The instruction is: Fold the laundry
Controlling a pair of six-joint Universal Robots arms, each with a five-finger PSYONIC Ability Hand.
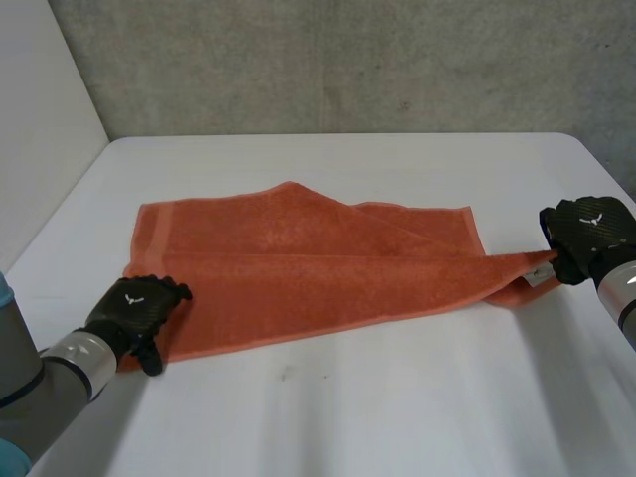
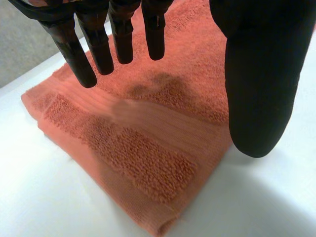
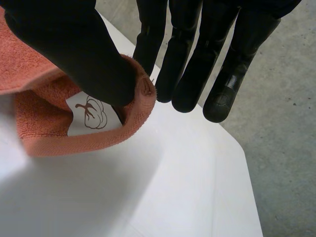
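Left hand (image 1: 137, 303) hovers open just above the towel's near corner, at about 8 o'clock of the cloth in the head view. Its fingers (image 2: 81, 54) are straight and slightly spread over the terry pile. The thumb (image 2: 259, 94) stands well apart from them, past the cloth's edge and over bare table. Nothing is pinched there.

Right hand (image 1: 586, 231) is at about 3 o'clock of the cloth. Its thumb presses the hemmed corner against the side of the nearest finger, a firm pinch, while the other fingers hang straight beside it. The hem curls in a loop under that thumb, and inside the loop sits a white label (image 3: 91, 116) with a small brown drawing.

Between the two hands the orange towel (image 1: 318, 268) lies spread across the middle of the white table (image 1: 397, 397). It is drawn to a point toward the right hand. A flap lies folded over its far right part, and the far edge rises to a peak at about 12 o'clock. A grey wall (image 1: 348, 60) stands behind the table's far edge.
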